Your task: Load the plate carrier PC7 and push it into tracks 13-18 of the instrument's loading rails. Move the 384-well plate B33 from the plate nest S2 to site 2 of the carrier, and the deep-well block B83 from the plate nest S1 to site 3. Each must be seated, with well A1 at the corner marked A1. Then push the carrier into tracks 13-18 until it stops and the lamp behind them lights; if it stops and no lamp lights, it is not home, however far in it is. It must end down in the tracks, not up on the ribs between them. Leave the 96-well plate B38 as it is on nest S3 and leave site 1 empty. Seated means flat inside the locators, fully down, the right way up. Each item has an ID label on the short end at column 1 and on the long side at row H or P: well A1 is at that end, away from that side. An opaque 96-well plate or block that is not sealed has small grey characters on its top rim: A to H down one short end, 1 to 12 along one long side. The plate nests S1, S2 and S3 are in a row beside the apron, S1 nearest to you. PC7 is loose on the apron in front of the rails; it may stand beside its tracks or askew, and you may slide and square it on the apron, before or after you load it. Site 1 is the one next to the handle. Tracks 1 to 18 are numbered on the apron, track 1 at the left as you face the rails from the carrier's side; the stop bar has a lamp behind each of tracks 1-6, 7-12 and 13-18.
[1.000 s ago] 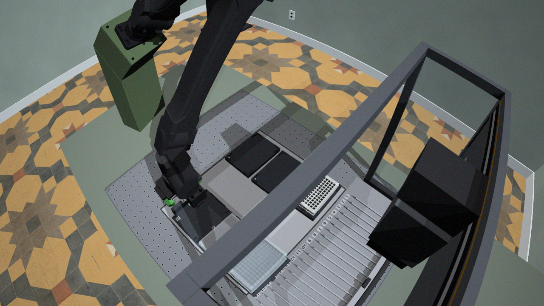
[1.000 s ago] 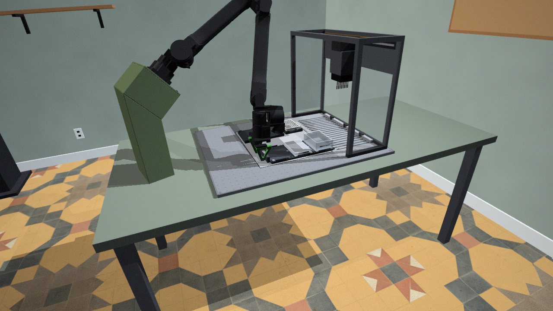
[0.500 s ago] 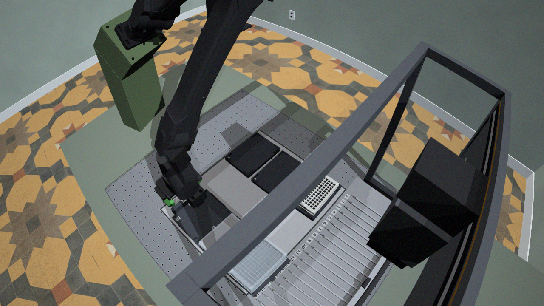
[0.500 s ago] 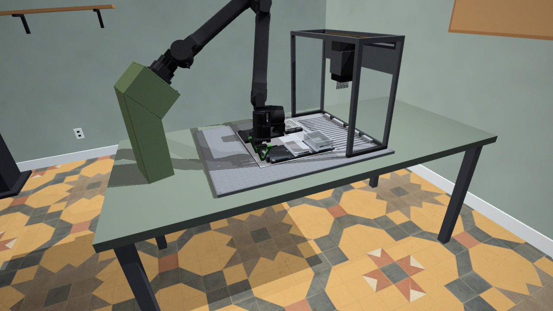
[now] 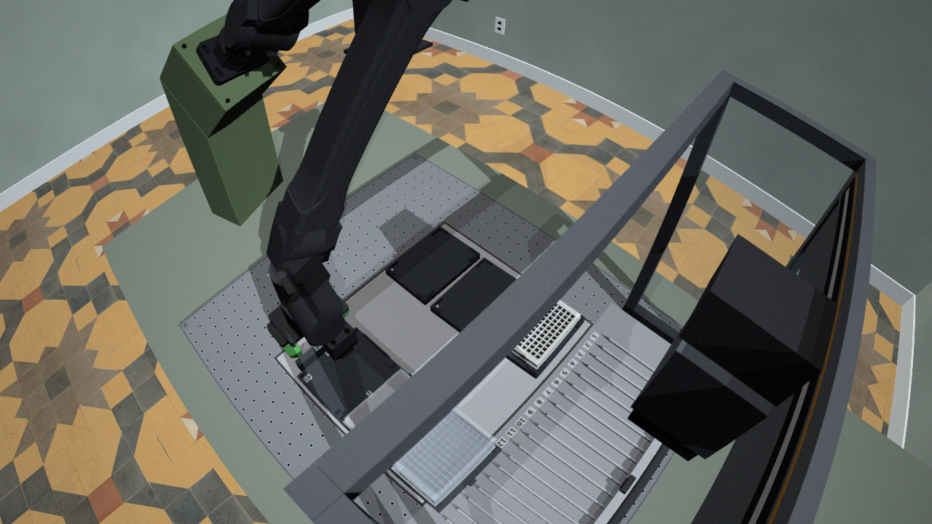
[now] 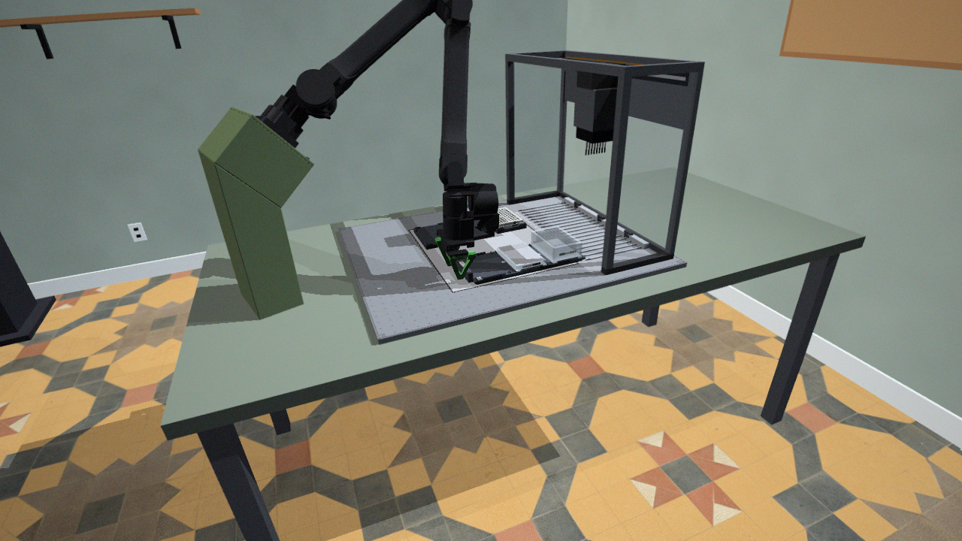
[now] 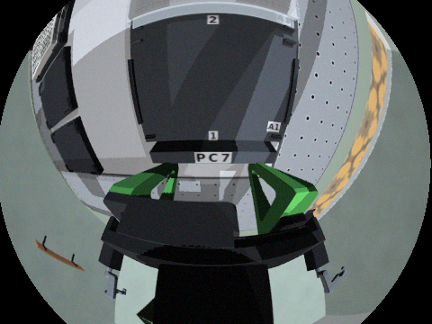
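Observation:
The carrier PC7 [image 7: 212, 157] lies on the apron, its label and handle end towards my gripper [image 7: 212, 163]. The gripper is open and empty, and its green fingers stand just behind the handle, one to each side. It also shows in the top view [image 5: 312, 348] and the exterior view [image 6: 462, 258]. Site 1 [image 7: 211, 85] is a bare dark bed. A pale flat plate [image 6: 518, 255] lies on site 2. The clear deep-well block [image 5: 443, 455] sits on site 3, at the mouth of the rails [image 5: 573, 417] beyond the number 12. No lamp is in view.
The white 96-well plate B38 [image 5: 546, 333] sits on nest S3. The two other nests [image 5: 433, 263] [image 5: 472, 292] are bare and dark. The instrument's grey frame bar [image 5: 521, 292] crosses above the carrier and hides part of it. A green arm pedestal [image 6: 252, 215] stands at the table's left.

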You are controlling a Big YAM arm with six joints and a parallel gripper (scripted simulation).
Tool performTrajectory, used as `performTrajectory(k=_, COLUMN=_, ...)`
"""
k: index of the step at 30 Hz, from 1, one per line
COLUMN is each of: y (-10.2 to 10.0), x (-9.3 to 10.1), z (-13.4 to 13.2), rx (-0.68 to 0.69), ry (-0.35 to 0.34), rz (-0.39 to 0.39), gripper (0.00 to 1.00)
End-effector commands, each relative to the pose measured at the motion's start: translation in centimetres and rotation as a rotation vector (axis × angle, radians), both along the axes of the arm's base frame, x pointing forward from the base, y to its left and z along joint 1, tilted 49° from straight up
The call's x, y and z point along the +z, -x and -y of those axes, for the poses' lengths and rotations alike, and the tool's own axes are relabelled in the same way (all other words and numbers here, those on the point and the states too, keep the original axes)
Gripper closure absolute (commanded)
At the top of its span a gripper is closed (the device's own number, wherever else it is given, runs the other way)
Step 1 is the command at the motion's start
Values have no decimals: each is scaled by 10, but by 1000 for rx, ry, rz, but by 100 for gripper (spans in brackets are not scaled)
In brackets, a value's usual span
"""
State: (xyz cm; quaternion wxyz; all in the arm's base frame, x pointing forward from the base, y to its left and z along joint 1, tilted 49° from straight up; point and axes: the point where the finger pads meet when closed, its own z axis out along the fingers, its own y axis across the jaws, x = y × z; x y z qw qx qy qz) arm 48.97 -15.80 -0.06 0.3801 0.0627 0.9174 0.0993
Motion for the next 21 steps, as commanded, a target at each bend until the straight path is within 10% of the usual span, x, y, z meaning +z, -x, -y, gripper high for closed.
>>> performTrajectory(k=1, y=-34, x=39, z=12, rx=7, ry=41, rz=93, gripper=20)
performTrajectory(k=21, y=-40, x=46, z=11, rx=9, ry=41, rz=97, gripper=20)
